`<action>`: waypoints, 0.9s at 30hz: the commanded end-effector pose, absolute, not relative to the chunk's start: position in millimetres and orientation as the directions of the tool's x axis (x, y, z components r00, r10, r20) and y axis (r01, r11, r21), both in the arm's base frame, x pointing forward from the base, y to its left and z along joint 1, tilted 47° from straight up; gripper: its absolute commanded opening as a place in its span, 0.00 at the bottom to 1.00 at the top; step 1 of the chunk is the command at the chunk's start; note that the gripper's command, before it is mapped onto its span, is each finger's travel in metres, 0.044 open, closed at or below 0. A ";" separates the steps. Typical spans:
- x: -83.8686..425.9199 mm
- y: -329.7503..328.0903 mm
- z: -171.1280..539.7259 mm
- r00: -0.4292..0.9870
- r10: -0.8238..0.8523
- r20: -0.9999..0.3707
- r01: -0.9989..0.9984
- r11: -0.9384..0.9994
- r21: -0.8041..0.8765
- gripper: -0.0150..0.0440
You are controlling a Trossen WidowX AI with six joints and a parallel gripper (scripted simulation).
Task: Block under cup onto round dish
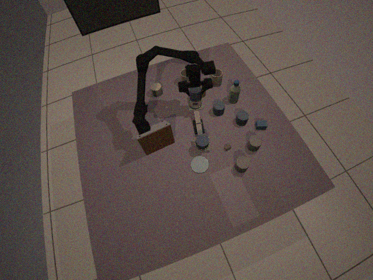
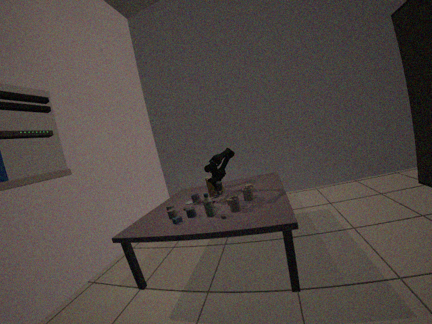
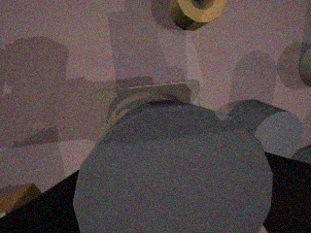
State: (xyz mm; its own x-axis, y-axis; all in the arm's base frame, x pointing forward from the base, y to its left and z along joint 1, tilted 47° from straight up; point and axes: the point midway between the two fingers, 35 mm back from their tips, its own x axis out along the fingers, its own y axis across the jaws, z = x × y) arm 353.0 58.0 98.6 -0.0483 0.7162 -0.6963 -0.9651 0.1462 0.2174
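Note:
The balance (image 1: pixel 197 122) lies on the table with a blue-grey cup at each end. My gripper (image 1: pixel 194 90) (image 2: pixel 217 181) is shut on the far cup (image 1: pixel 194 95) (image 3: pixel 171 188) and holds it a little above the balance's far end. A pale thing (image 1: pixel 194 105) (image 3: pixel 139 99) shows just under this cup; I cannot tell whether it is the block or the balance's end. The near cup (image 1: pixel 201 140) stands on the near end. The round pale dish (image 1: pixel 199 164) lies flat just in front of the near cup. The held cup fills most of the wrist view.
A bottle (image 1: pixel 234 91), two blue cylinders (image 1: pixel 218 107) (image 1: pixel 242 117), a blue block (image 1: pixel 261 123), two grey cylinders (image 1: pixel 254 142) (image 1: pixel 242 163) and a small brown cube (image 1: pixel 227 147) stand right of the balance. An open mug (image 1: pixel 217 77) and a tan cylinder (image 1: pixel 156 88) stand behind. The arm's brown base (image 1: pixel 156 139) is on the left.

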 end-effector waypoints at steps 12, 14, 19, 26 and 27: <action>352.5 43.6 113.5 -0.045 0.717 -0.695 -0.967 0.144 0.212 0.25; 352.2 41.8 115.4 -0.045 0.718 -0.695 -0.967 0.144 0.212 0.25; 351.3 37.4 120.1 -0.046 0.719 -0.694 -0.967 0.143 0.212 0.25; 349.9 31.2 126.8 -0.046 0.720 -0.693 -0.967 0.143 0.213 0.25; 349.7 30.5 127.6 -0.046 0.720 -0.692 -0.967 0.143 0.213 0.25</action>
State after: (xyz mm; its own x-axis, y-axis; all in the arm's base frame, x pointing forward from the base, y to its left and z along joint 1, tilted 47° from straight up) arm 349.8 34.3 124.2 -0.0484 0.7229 -0.6892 -0.9649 0.1445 0.2193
